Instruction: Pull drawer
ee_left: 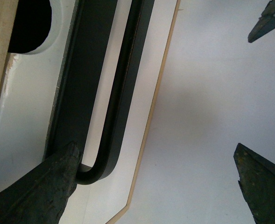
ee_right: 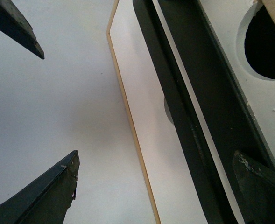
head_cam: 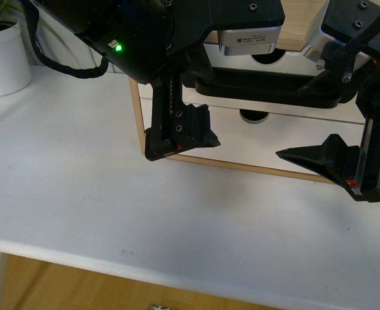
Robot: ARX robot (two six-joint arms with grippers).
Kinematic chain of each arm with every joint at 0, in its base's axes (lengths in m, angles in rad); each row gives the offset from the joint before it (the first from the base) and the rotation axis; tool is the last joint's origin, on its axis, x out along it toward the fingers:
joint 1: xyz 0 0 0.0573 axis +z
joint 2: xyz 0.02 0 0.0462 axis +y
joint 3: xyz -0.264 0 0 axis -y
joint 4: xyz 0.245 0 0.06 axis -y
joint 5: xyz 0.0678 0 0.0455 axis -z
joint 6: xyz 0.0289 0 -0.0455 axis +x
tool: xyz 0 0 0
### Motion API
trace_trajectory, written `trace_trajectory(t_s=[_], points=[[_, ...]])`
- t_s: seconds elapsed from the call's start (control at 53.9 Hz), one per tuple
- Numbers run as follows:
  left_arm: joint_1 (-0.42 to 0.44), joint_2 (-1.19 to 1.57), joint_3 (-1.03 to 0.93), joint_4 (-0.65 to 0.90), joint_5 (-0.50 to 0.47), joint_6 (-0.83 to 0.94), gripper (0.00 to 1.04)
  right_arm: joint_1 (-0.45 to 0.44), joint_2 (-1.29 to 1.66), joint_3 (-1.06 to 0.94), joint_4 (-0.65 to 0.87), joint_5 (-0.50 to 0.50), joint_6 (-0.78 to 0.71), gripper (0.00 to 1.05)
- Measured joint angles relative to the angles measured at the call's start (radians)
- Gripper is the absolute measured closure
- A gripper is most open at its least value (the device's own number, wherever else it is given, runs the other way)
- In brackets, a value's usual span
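The drawer (head_cam: 293, 110) has one bar handle (head_cam: 267, 90); left gripper (ee_left: 155, 147), right gripper (ee_right: 156, 153) both gape.

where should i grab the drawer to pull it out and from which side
Probably the black bar handle, on its long straight span rather than the bent end, coming from the front. The bar runs along the drawer front and stands off it with a gap behind, so one jaw could slip in behind the bar and the other close on its near side.
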Motion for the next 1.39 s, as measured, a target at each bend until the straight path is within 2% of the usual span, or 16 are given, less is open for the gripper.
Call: trace_trajectory(t_s=[0.761, 1.169, 1.392], points=[[-0.033, -0.057, -0.034, -0.132, -0.036, 0.081, 0.06, -0.011, -0.100, -0.032, -0.219, -0.019, -0.187, 0.09], [-0.076, -0.179, -0.158, -0.164, -0.078, 0.081, 0.06, 0.018, -0.227, -0.149, -0.239, -0.008, -0.204, 0.09], [-0.093, -0.250, -0.234, -0.159, -0.097, 0.074, 0.06, 0.055, -0.301, -0.196, -0.262, 0.011, -0.161, 0.09]])
